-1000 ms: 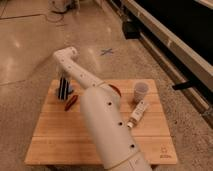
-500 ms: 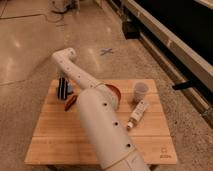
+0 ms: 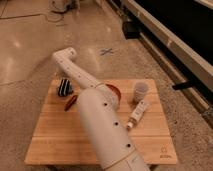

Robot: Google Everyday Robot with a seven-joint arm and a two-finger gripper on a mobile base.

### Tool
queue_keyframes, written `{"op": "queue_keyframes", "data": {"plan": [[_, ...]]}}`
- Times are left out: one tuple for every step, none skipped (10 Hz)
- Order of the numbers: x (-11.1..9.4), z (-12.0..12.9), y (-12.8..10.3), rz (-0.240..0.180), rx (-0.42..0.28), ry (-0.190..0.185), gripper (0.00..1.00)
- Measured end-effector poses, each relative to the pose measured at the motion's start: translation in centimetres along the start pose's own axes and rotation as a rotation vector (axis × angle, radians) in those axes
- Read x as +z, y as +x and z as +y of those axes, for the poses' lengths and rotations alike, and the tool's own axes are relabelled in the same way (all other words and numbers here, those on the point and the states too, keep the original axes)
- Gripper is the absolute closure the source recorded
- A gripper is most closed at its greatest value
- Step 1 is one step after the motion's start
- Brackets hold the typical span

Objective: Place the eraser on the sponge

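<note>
One hand [image 3: 64, 83] hangs left of the bowl [image 3: 114, 93], at the eraser [image 3: 63, 91]; its grip I cannot tell; sponge hidden, so a drop may miss.

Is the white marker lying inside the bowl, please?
No, the marker lies on the table, apart from the bowl, while the gripper is above the table's far-left corner.

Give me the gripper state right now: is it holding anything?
Gripper: cannot be told whether it is open, closed or holding anything. It is above the eraser, at the far left corner of the wooden table.
</note>
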Motion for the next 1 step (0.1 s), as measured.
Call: {"op": "queue_keyframes", "data": {"plan": [[0.00,0.00,0.00,0.000,0.000,0.000,0.24]]}}
